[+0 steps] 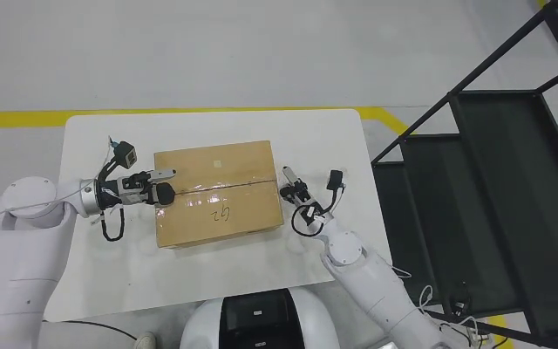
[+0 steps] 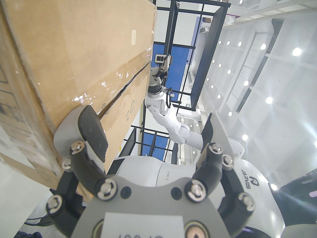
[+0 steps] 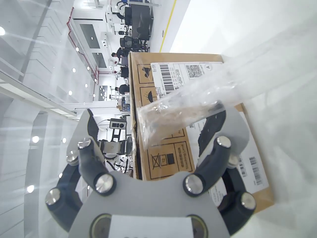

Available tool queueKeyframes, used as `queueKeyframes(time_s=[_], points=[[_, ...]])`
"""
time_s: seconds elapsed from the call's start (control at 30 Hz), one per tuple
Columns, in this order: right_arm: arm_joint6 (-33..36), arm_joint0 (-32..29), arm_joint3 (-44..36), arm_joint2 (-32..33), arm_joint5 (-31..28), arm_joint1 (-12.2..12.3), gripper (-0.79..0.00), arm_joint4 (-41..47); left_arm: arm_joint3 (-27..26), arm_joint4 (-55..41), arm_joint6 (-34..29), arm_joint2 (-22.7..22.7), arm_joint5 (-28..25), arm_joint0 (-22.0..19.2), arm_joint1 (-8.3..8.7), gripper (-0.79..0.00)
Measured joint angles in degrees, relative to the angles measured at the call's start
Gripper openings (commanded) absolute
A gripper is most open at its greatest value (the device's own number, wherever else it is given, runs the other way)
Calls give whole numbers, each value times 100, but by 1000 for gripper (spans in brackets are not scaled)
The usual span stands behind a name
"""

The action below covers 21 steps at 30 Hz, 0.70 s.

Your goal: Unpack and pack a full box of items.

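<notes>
A closed cardboard box (image 1: 218, 196) lies in the middle of the white table (image 1: 218, 131), its top flaps meeting at a taped seam. My left gripper (image 1: 166, 184) is at the box's left end and is open. In the left wrist view this gripper (image 2: 148, 120) has one pad (image 2: 92, 130) against the box (image 2: 74, 38) by the seam, while the other finger is in the air. My right gripper (image 1: 292, 181) is just off the box's right end. It (image 3: 156, 117) is open, and a strip of clear tape (image 3: 178, 107) runs across one finger in front of the labelled box end (image 3: 161, 164).
A black metal stair frame (image 1: 471, 174) stands close to the table's right side. A yellow floor line (image 1: 35, 118) runs behind the table. Bare table surface surrounds the box on all sides.
</notes>
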Motion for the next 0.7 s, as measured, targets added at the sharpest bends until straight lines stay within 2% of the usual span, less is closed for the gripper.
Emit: queueKeyframes(time_s=[0.13, 0.27, 0.7], points=[[-171, -44, -43, 41, -585, 0, 0, -426, 0, 0, 0, 0, 0, 0, 0, 0], [-128, 17, -83, -19, -725, -22, 0, -709, 0, 0, 0, 0, 0, 0, 0, 0], [-252, -259, -944, 146, -333, 7, 0, -1636, 0, 0, 0, 0, 0, 0, 0, 0]])
